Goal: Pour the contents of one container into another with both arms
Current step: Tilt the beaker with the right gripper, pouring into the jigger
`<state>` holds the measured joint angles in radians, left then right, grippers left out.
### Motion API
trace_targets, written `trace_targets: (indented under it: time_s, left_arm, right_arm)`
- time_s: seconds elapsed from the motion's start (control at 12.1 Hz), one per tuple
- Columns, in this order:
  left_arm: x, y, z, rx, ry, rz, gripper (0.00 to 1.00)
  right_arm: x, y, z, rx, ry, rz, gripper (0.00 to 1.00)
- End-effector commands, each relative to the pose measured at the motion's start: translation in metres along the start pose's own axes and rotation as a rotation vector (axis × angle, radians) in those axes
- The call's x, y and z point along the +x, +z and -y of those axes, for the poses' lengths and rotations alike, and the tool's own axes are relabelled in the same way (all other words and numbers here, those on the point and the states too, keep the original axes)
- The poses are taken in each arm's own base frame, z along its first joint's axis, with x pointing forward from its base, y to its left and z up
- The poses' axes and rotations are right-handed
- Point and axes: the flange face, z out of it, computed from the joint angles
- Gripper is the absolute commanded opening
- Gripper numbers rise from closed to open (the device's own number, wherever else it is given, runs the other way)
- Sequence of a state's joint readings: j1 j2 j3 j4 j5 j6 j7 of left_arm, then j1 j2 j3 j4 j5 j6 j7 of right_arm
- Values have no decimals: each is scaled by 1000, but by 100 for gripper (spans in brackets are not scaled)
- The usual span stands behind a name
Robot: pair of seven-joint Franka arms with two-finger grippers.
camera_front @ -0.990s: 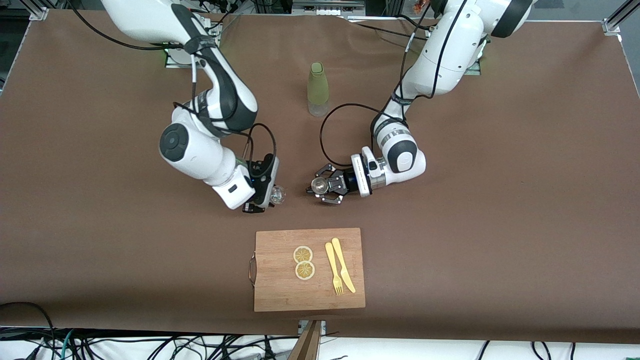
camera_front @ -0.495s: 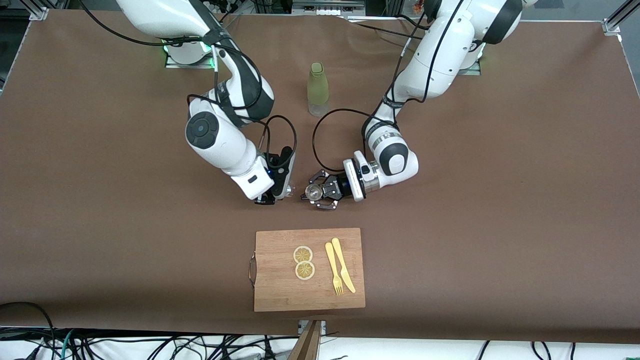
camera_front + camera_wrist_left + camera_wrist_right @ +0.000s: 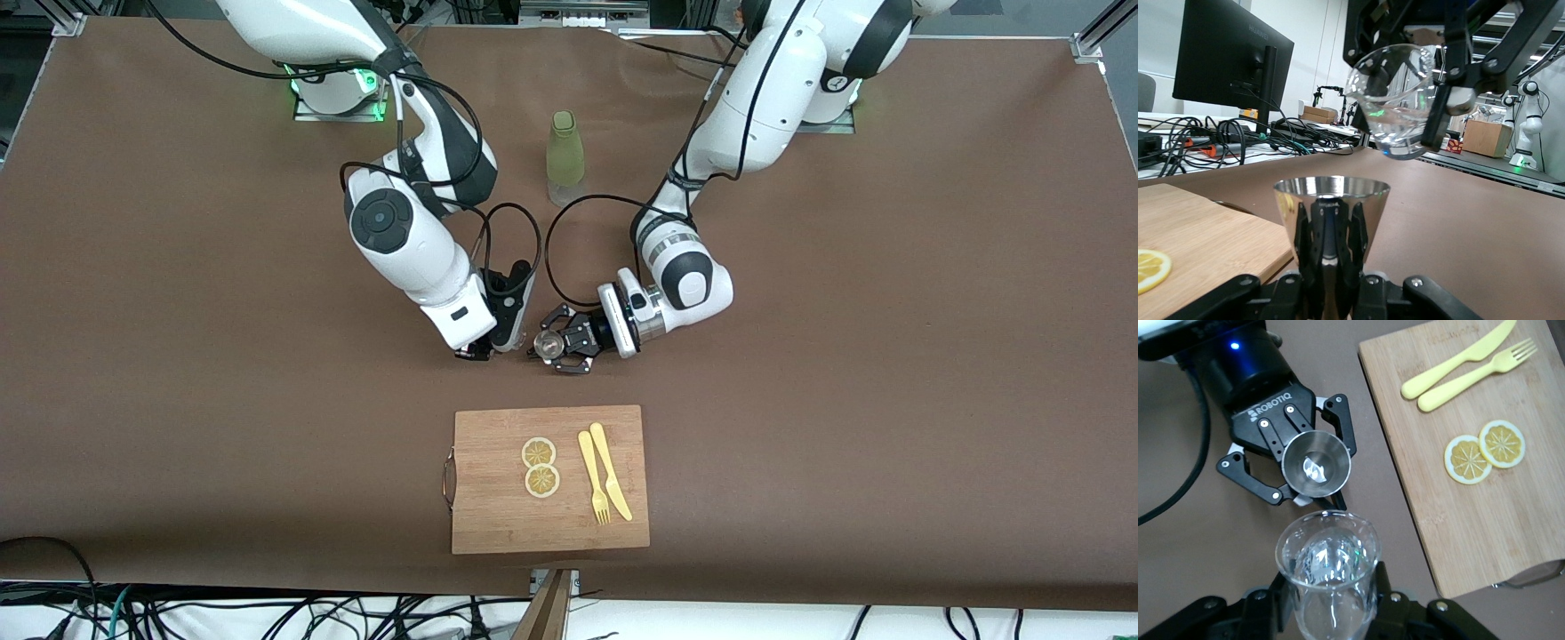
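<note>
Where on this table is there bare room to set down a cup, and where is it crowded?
Bare cloth flanks the cutting board toward both arms' ends. Crowded: between the green bottle and the board, where the right gripper holds a glass beside the left gripper's metal cup.

Brown table (image 3: 889, 356), pale wooden board (image 3: 498, 524), yellow cutlery (image 3: 605, 476), silver cup (image 3: 1317, 464), clear glass (image 3: 1328, 560), green bottle (image 3: 565, 156)

Place: robotics lab
Tabletop (image 3: 889, 400): brown mat, aluminium frame rails at its edges
Near tabletop: monitor (image 3: 1228, 57), tangled cables (image 3: 1225, 137), cardboard boxes (image 3: 1485, 138)
Farther from tabletop: another white robot arm (image 3: 1525, 130) on a bench
Under tabletop edge: loose cables (image 3: 267, 613)
</note>
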<state>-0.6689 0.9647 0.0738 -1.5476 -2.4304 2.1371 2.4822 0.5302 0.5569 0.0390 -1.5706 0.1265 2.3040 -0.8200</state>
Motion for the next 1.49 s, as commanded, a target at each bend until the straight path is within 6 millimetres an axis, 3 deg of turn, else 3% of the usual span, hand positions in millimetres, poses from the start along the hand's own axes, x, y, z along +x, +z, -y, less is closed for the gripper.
trace_targets:
  time_s: [0.0, 0.41, 1.4]
  left_arm:
    - [1, 10, -1, 45, 29, -7, 0]
    - [3, 13, -4, 80, 53, 19, 0]
    - [5, 23, -11, 112, 48, 33, 0]
  right_arm:
    - [4, -5, 10, -27, 4, 28, 23]
    - [15, -1, 25, -63, -69, 74, 23]
    - [18, 12, 30, -132, -173, 163, 23]
